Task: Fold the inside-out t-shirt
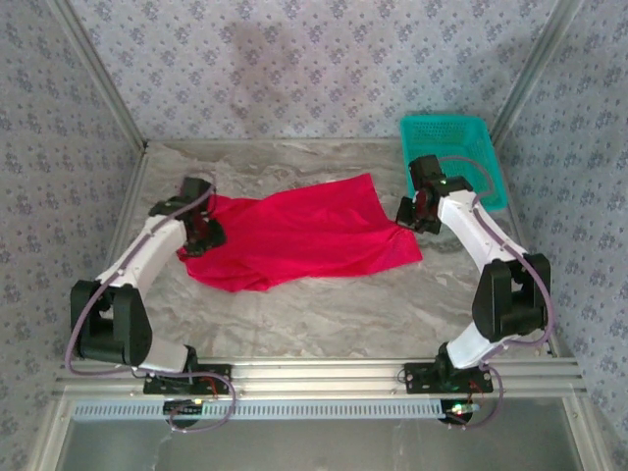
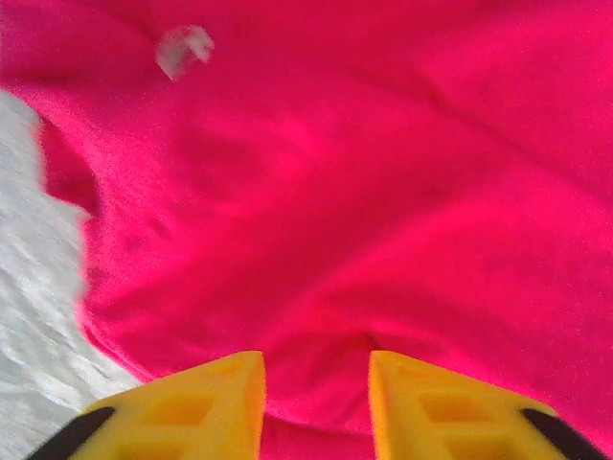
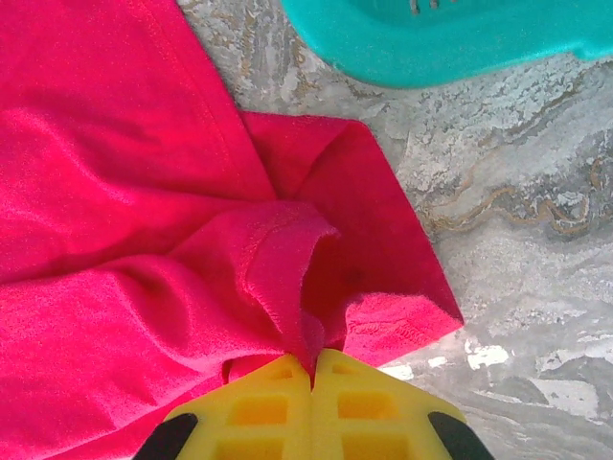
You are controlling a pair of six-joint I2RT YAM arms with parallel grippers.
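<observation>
the right gripper point(image 3: 312, 369) is pinched shut on a bunched edge of the red t-shirt point(image 1: 304, 235), at the corner of the cloth nearest the basket, with a ridge of fabric rising out of its closed tips. the left gripper point(image 2: 316, 369) has its jaws apart over the opposite end of the shirt and grasps nothing that i can see. cloth lies under and between its yellow fingers, but i cannot tell whether they touch it. the shirt lies spread and rumpled across the middle of the table point(image 1: 324, 314), slanting from the left arm toward the far right, with its small white tag point(image 2: 184, 48) showing ahead of the left gripper. the teal basket point(image 1: 444, 120) sits in the far right corner, just beyond the held corner and apart from the shirt. the main risk from here is one-sided handling: with only one end held, a pull by the right arm would likely drag the whole shirt across the table and bunch it further instead of laying a fold. the pinch seems to take in more than one layer, so a lift could bring up a twisted clump. a swing toward the far right could also knock the basket.
</observation>
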